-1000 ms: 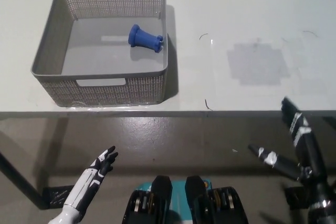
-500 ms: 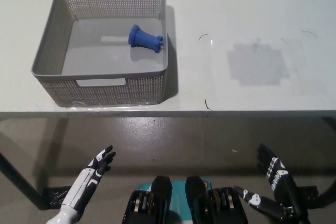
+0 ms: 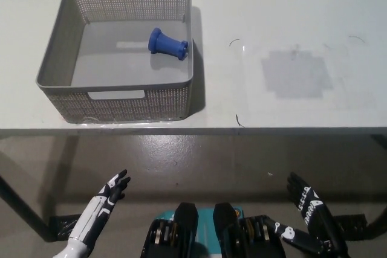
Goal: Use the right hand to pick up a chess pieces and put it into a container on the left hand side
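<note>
The right hand [image 3: 311, 219] had dropped below the table's near edge since a second earlier, fingers spread and holding nothing. The left hand [image 3: 103, 200] rested low at the opposite side, open and empty too. Beyond them, on the table [image 3: 290, 16], the blue chess piece [image 3: 167, 43] lay on its side inside the basket [image 3: 57, 58] near its right wall, so the placing looked finished.
</note>
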Robot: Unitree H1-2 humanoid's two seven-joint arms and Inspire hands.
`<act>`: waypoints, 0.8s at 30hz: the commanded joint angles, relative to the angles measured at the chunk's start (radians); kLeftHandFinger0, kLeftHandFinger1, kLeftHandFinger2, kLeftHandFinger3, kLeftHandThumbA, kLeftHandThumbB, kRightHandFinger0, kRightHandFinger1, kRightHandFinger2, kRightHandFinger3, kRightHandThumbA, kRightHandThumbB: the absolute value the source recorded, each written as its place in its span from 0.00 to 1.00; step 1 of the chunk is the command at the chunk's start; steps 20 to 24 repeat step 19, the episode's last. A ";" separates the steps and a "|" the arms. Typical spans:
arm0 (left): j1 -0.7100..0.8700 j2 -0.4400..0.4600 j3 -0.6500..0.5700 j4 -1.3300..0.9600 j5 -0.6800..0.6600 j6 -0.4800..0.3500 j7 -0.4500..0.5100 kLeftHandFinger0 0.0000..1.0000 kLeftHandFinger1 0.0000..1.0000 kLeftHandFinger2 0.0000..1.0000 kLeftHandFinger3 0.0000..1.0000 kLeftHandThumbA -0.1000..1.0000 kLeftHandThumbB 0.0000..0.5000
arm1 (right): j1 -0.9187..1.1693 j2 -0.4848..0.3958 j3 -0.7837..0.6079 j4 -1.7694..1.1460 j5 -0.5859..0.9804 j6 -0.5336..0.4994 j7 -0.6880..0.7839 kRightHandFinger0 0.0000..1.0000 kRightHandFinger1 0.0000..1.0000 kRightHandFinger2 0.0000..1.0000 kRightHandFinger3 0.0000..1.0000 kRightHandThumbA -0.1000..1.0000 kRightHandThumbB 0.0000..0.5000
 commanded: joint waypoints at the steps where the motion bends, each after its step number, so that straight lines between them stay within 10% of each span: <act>1: 0.000 0.016 0.016 0.003 -0.030 -0.048 -0.002 1.00 1.00 1.00 1.00 1.00 0.68 | -0.025 -0.007 0.003 -0.003 0.011 -0.016 0.031 1.00 1.00 1.00 1.00 0.96 0.49; 24: -0.025 0.015 0.015 0.013 -0.025 -0.036 0.004 1.00 1.00 1.00 1.00 1.00 0.72 | -0.060 -0.016 0.000 -0.001 -0.039 0.008 0.009 1.00 1.00 1.00 1.00 0.94 0.38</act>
